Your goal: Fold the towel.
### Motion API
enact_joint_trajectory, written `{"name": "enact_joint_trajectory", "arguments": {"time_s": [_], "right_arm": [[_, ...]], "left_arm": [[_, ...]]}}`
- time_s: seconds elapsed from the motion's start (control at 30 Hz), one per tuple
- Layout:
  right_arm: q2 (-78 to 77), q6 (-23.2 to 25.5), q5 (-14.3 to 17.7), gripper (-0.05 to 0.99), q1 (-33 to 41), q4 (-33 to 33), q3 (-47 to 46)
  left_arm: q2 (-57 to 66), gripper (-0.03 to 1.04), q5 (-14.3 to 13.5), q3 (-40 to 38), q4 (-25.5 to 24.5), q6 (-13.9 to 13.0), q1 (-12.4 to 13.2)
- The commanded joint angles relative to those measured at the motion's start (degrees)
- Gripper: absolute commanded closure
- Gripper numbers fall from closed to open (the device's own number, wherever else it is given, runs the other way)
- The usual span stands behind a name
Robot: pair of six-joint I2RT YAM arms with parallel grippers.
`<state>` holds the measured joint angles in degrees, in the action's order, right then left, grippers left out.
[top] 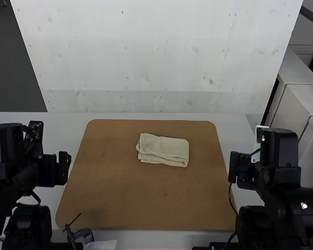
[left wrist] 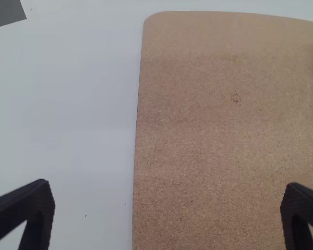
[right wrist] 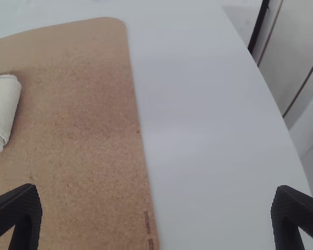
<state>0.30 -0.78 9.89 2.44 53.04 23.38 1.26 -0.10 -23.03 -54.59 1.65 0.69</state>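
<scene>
The cream towel [top: 164, 149] lies folded into a small rectangle on the brown mat, right of its middle toward the far side, with layered edges along its near left part. My left gripper [top: 64, 162] is over the table by the mat's left edge, well away from the towel. My right gripper [top: 235, 169] is by the mat's right edge, also apart from the towel. In the left wrist view, my left gripper [left wrist: 167, 216] has its fingers wide apart around nothing. One end of the towel [right wrist: 2, 112] shows in the right wrist view, where my right gripper [right wrist: 156, 216] stands open and unloaded.
The brown mat [top: 141, 203] covers the middle of the white table [top: 101, 115]. A white panel [top: 146, 62] rises behind the table's far edge. Cables and a small dark metal item [top: 79, 234] sit at the near left edge. White cabinets [top: 295, 104] stand at the right.
</scene>
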Motion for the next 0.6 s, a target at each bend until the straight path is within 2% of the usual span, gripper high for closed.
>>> {"name": "enact_joint_trajectory", "arguments": {"time_s": [0.0,0.07,0.2,0.57], "right_arm": [[-0.38,1.92,-0.57,-0.02,-0.24,1.63,2.2],[-0.47,2.62,-2.33,-0.02,-0.24,3.57,2.55],[-0.21,2.8,-2.24,-0.02,-0.68,3.57,2.64],[-0.47,2.71,-2.33,-0.02,-0.42,3.48,2.55]], "left_arm": [[-0.82,0.04,-1.04,-2.11,0.36,-0.95,-0.42],[-0.82,0.04,-1.04,-2.11,0.36,-0.95,-0.34],[-0.82,0.04,0.1,-2.11,0.36,-1.39,-0.25],[-0.82,0.03,0.1,-2.11,0.36,-1.39,-0.25]]}}
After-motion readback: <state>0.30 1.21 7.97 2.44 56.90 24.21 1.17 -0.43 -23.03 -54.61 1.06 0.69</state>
